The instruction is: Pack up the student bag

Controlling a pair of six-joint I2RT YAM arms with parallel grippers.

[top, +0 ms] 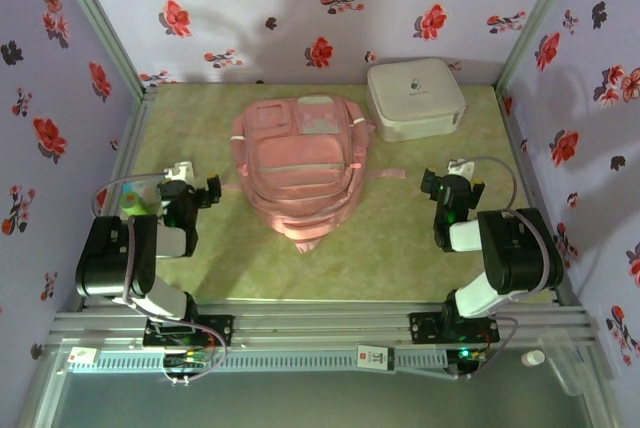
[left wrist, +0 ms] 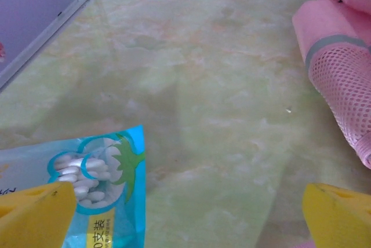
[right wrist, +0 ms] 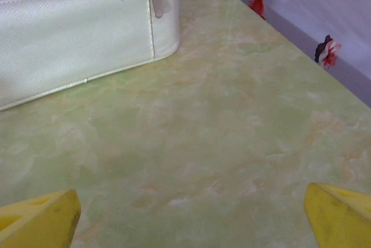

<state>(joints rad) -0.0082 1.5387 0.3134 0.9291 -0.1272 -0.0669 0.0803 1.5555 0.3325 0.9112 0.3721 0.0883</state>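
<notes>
The pink student bag (top: 298, 166) lies flat in the middle of the green table, pockets up; its mesh side pocket (left wrist: 342, 80) shows at the right of the left wrist view. My left gripper (top: 190, 193) sits left of the bag, open, with nothing between its yellow fingertips (left wrist: 35, 216). A blue packet of cotton swabs (left wrist: 87, 190) lies on the table just below the left fingertip. My right gripper (top: 452, 188) rests right of the bag, open and empty, its yellow fingertips (right wrist: 339, 216) wide apart over bare table.
A white rounded-square hard case (top: 414, 98) with a zip stands at the back right, its near wall (right wrist: 75, 39) ahead of the right gripper. Flowered purple walls (top: 300, 8) enclose the table (top: 390, 248) on three sides.
</notes>
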